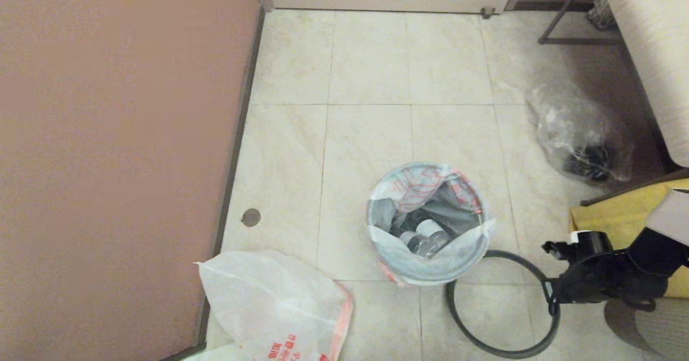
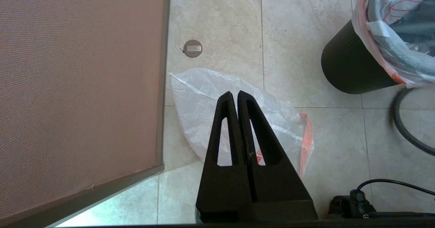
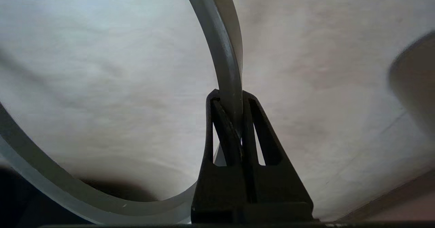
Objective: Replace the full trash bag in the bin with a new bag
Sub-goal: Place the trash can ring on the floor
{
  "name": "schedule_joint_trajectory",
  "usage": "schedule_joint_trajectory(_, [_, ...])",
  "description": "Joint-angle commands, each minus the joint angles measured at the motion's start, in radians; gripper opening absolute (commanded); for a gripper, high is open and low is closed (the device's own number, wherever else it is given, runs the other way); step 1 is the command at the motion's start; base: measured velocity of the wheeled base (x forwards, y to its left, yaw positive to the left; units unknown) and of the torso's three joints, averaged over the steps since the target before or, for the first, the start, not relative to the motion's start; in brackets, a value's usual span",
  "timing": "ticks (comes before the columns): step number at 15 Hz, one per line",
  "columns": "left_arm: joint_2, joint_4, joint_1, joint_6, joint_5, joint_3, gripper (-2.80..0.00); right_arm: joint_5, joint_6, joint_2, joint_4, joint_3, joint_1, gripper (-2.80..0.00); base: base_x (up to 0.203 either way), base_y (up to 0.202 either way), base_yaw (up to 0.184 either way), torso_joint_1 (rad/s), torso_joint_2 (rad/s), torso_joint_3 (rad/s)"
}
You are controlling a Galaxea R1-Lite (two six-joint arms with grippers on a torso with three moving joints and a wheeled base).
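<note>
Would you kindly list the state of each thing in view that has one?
Hoop: off the bin, clamped in the right gripper.
Bin: upright, still lined.
Full bag: in the bin, mouth open.
New bag: flat on the floor.
Left gripper: shut, empty.
Clear bag: on the floor.

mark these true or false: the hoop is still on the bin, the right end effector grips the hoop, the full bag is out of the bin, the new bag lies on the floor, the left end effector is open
1. The hoop is on the bin: false. It is off the bin, beside it above the floor.
2. The right end effector grips the hoop: true.
3. The full trash bag is out of the bin: false. It sits inside, its edge folded over the rim.
4. The new bag lies on the floor by the wall: true.
5. The left end effector is open: false. It is shut and holds nothing.
</note>
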Motion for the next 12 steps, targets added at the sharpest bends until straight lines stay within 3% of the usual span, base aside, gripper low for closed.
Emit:
schedule_joint_trajectory(1, [0.001,0.000,0.000,0.000,0.000,0.000,-2.80,-0.002,-0.062,0.045,0.041,-0.021,-0.040,-2.80,0.000,0.000,0.000,0.000,0.00,0.000])
schedule_joint_trajectory(2, [0.001,0.000,0.001,0.000,0.000,0.000,-2.80,-0.004,-0.112,0.041,0.058,-0.020,-0.057,-2.80,0.000,0.000,0.000,0.000,0.00,0.000])
schedule_joint_trajectory(9, [0.001,0.000,0.000,0.000,0.000,0.000,-2.80,-0.015,-0.073,-0.234,0.113,0.111,-0.069,-2.80,0.000,0.000,0.000,0.000,0.00,0.000])
schedule_joint_trajectory(11, [0.001,0.000,0.000,0.000,0.000,0.000,-2.80,-0.111,-0.074,-0.286,0.153,0.185,-0.073,-2.80,0.000,0.000,0.000,0.000,0.00,0.000])
schedule_joint_trajectory(12, [0.001,0.001,0.000,0.000,0.000,0.000,-2.80,-0.117,-0.074,-0.306,0.144,0.219,-0.080,0.00,0.000,0.000,0.000,0.000,0.00,0.000])
